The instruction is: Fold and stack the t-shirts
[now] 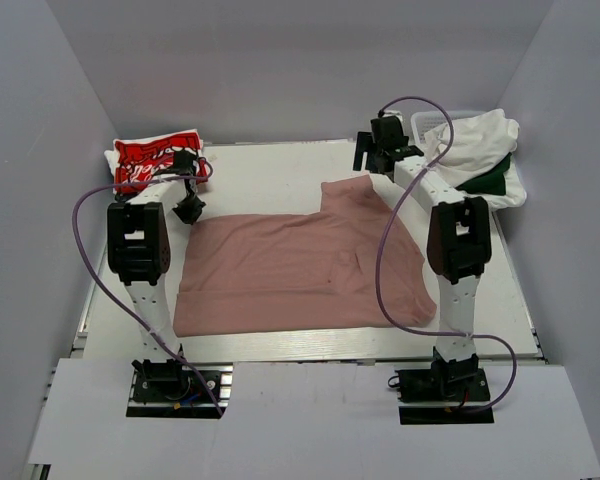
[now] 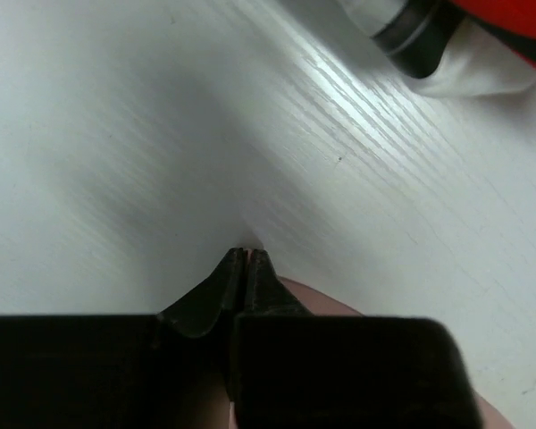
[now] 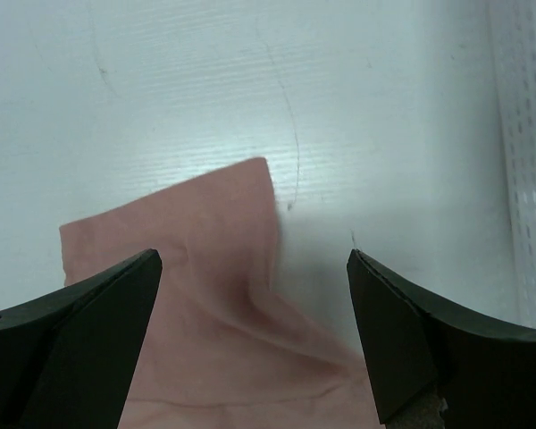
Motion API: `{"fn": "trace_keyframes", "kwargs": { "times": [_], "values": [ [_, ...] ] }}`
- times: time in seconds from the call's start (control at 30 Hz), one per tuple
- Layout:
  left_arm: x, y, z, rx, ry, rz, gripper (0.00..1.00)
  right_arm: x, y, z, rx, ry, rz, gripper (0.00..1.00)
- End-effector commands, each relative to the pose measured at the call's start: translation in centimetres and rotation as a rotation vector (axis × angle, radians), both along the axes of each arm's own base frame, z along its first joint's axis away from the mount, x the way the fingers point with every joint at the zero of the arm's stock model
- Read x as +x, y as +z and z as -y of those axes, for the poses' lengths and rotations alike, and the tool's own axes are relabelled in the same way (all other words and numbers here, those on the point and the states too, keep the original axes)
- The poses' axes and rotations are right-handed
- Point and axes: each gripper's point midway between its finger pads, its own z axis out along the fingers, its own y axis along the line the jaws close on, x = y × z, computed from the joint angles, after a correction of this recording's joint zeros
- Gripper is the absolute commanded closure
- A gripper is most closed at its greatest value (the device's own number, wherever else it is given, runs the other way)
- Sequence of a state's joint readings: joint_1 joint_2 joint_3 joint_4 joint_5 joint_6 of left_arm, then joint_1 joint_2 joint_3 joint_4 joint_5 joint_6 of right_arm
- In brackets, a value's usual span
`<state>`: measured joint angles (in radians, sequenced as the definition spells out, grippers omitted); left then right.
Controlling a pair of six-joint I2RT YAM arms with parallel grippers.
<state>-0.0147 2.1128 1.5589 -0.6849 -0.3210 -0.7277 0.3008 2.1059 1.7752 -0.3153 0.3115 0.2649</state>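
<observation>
Top external view: folding the pink shirt point(image 1: 300, 270); left gripper point(image 1: 189, 211) pressed together at its far-left corner, right gripper point(image 1: 368, 157) spread over the sleeve point(image 1: 345, 195), likely grasped next.

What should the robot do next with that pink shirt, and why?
Probably lower the right jaws onto the sleeve of the pink shirt and close them: they hang open just above it, and it juts out past the spread shirt's far edge.

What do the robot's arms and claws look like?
The left arm and right arm each have a white lower tube, chunky black joint blocks and a black base. A thin purple cable loops beside each. The left claw and right claw are dark, pointed and wedge-shaped.
</observation>
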Motion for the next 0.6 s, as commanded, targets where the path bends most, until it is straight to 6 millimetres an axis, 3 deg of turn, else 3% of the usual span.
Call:
{"fn": "trace_keyframes", "kwargs": {
  "times": [0.0,0.03,0.1,0.13,0.2,0.33,0.5,0.57],
  "values": [
    [-1.9,-1.0,0.1,-0.016,0.004,-0.057,0.93,2.4,0.9,-0.7,-0.012,0.072,0.037,0.10],
    [-1.9,-1.0,0.1,-0.016,0.004,-0.057,1.00,2.9,-1.7,-0.7,-0.021,0.081,-0.003,0.10],
    [-1.5,-0.7,0.1,-0.016,0.003,-0.047,1.00,4.4,-0.6,-1.1,-0.020,0.093,0.029,0.10],
    [-1.2,-0.4,0.1,-0.013,-0.005,-0.039,1.00,4.6,-3.8,-1.2,-0.025,0.100,-0.024,0.10],
    [-0.9,-0.4,0.1,-0.013,-0.005,-0.036,1.00,5.8,-4.1,-1.5,-0.009,0.110,-0.022,0.10],
    [-0.7,0.2,-0.1,-0.005,-0.002,-0.026,1.00,5.6,-6.6,-2.4,0.037,0.152,-0.069,0.10],
    [-0.4,0.9,-0.1,-0.002,-0.010,0.003,1.00,5.7,-8.8,-1.6,0.024,0.133,-0.103,0.10],
    [-0.4,0.9,-0.1,-0.002,-0.010,0.003,1.00,5.2,-9.2,-1.7,0.025,0.135,-0.137,0.21]
  ]
}}
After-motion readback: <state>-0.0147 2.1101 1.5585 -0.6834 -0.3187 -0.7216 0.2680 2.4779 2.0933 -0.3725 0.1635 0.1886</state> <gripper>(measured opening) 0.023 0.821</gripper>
